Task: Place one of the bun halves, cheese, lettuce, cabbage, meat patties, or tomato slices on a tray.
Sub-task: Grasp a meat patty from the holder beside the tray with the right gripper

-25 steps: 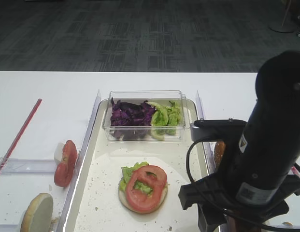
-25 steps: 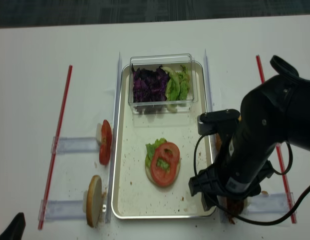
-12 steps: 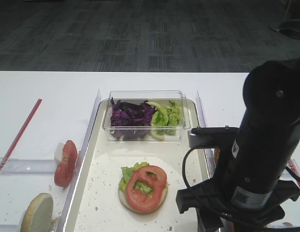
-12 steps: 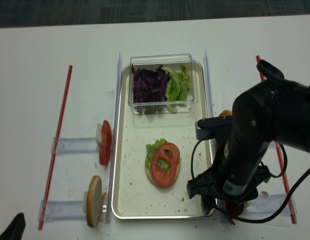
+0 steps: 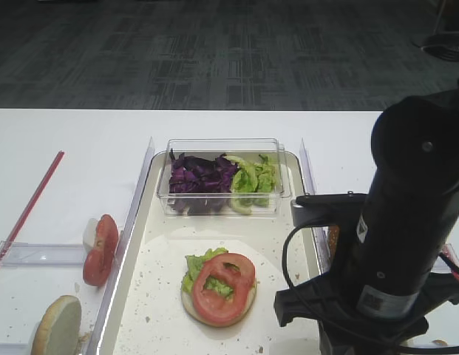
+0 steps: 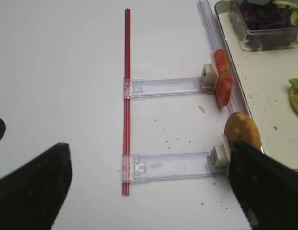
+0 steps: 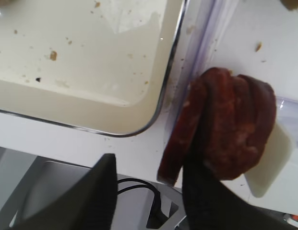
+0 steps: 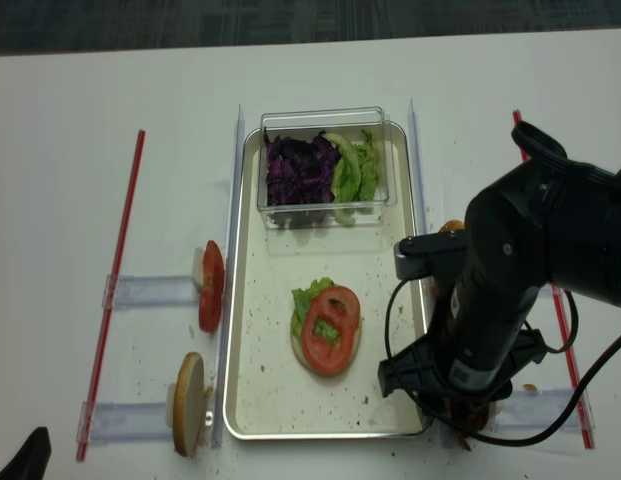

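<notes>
The right tool (image 7: 153, 184) hangs over the meat patties (image 7: 220, 127), which stand on edge on the bench just outside the tray (image 7: 170, 76) rim, at about 1 o'clock from the tool. One finger (image 7: 206, 191) touches the front patty; the jaws are partly open, and I cannot tell whether they grip. The patties are reddish-brown, glossy discs. The left tool (image 6: 144, 187) is wide open, far away, holding nothing.

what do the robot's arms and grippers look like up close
The right arm is a bulky glossy black casing with small white stickers and a black cable looping beside it. The right gripper has matte black wedge-shaped fingers. The left gripper shows the same dark fingers, blurred.
</notes>
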{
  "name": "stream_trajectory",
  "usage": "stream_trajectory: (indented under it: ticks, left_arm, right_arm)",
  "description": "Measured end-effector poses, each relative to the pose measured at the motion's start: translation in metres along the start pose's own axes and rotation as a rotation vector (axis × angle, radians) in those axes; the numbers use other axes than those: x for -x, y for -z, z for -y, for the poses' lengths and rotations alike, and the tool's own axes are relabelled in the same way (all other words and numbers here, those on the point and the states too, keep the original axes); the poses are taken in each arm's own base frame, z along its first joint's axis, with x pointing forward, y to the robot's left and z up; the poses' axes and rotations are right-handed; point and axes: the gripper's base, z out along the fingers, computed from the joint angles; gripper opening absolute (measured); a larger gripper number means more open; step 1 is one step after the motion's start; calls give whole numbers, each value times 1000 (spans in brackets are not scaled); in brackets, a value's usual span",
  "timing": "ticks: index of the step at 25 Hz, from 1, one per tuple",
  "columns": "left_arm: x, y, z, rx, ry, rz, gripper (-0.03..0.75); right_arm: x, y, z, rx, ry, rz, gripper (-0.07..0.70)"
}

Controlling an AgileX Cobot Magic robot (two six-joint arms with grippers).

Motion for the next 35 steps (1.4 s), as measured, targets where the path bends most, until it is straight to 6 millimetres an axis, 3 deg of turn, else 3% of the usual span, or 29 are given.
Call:
stream_trajectory:
  ticks: [3,10,16,27,35]
  left_arm:
    - [0,0,0,0,0,0,612]
    - [0,0,0,0,0,0,612]
    - [0,0,0,0,0,0,613]
    - [0,0,0,0,0,0,613]
    - [0,0,0,0,0,0,612]
  right_arm:
    - [0,0,1,-8,-3,3,312]
    - [1,0,4,-41,-33,15,277]
    - [2,0,5,-51,-36,19,199]
    - [2,0,6,-61,-30,21,123]
    - [2,0,6,-63,-28,22,119]
